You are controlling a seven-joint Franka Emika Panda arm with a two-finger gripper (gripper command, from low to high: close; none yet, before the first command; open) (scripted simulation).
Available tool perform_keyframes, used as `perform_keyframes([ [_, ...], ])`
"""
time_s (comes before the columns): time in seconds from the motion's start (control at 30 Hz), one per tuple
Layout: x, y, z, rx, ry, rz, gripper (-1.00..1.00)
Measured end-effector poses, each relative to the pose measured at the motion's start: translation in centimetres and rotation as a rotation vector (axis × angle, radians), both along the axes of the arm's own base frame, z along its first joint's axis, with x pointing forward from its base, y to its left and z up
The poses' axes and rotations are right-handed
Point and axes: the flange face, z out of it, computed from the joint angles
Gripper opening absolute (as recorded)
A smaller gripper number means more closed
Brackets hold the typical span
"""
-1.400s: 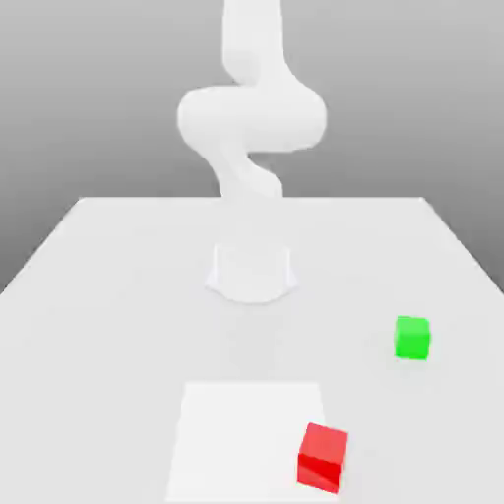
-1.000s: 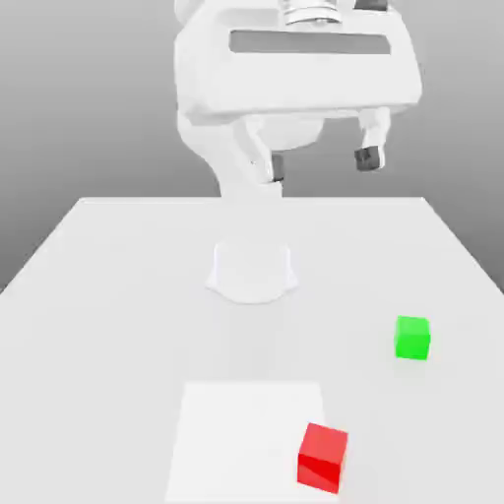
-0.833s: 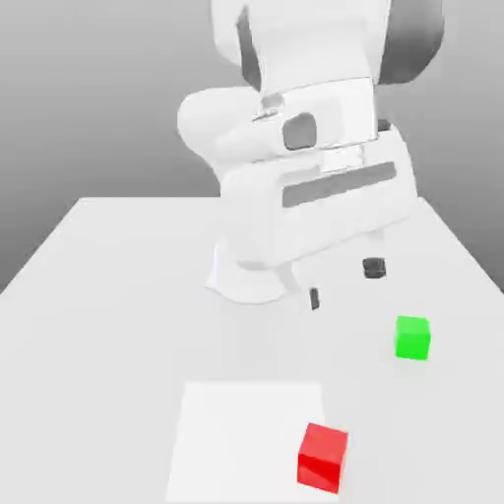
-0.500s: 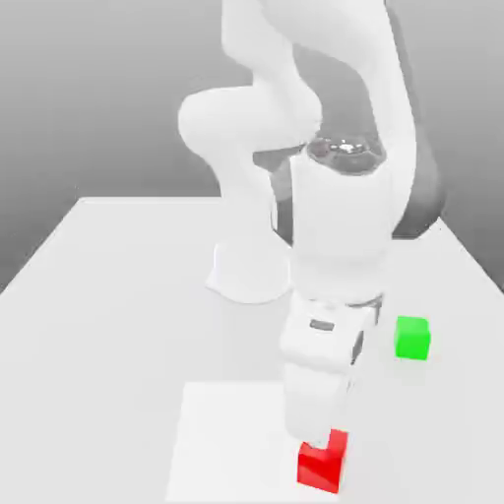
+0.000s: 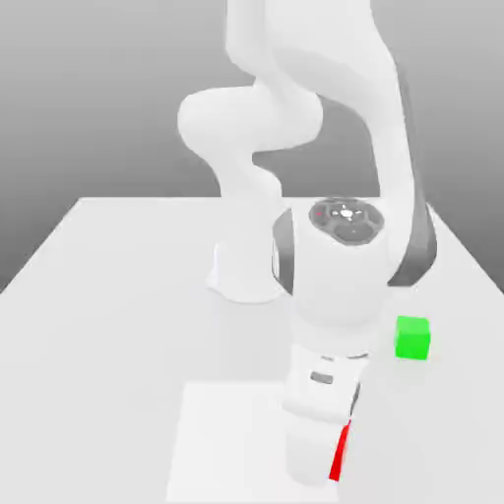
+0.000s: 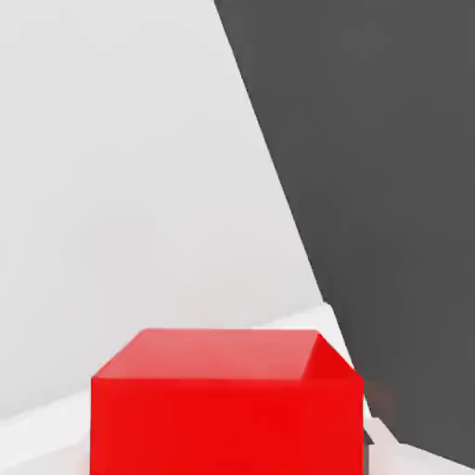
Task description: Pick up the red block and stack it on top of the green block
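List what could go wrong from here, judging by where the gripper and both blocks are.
The gripper is closed around the small red cube; an uneven grip could let it slip during lifting.

The small green cube stands off to the exterior view's right, so a low carry might knock it.

Its top is small, so an off-centre release could topple the stack.

your scene: simulated robot test setup, no room type identifiable, plain white tabletop, fixed-base arm, blank grey gradient backdrop

No lettering or numbers seem readable on anything here.
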Motion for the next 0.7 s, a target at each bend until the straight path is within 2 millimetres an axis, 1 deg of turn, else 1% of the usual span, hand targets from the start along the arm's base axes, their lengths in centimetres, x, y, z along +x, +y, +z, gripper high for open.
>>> perform_keyframes([
  [0.03,-1.0,1.5,0.6,0.009,0.006,0.046,-1.00],
  [0.1,-4.0,5.4,1.4,0.028,0.019,0.176,-1.00],
  [0.17,-8.3,10.5,2.1,0.040,0.028,0.357,-1.00],
  [0.23,-12.7,14.0,2.8,0.044,0.032,0.523,-1.00],
  [0.27,-14.6,14.9,3.1,0.044,0.031,0.589,-1.00],
  [0.37,-20.1,16.7,4.0,0.029,0.020,0.782,-1.00],
  [0.43,-23.7,17.5,4.2,0.010,0.007,0.915,-1.00],
  [0.47,-24.5,17.7,3.7,0.004,0.003,0.945,-1.00],
  [0.5,-24.9,17.8,3.1,0.001,0.001,0.961,-1.00],
  [0.67,-25.2,17.8,-1.1,-0.002,-0.001,0.973,-1.00],
  [0.7,-25.2,17.7,-1.8,-0.002,-0.001,0.972,1.00],
])
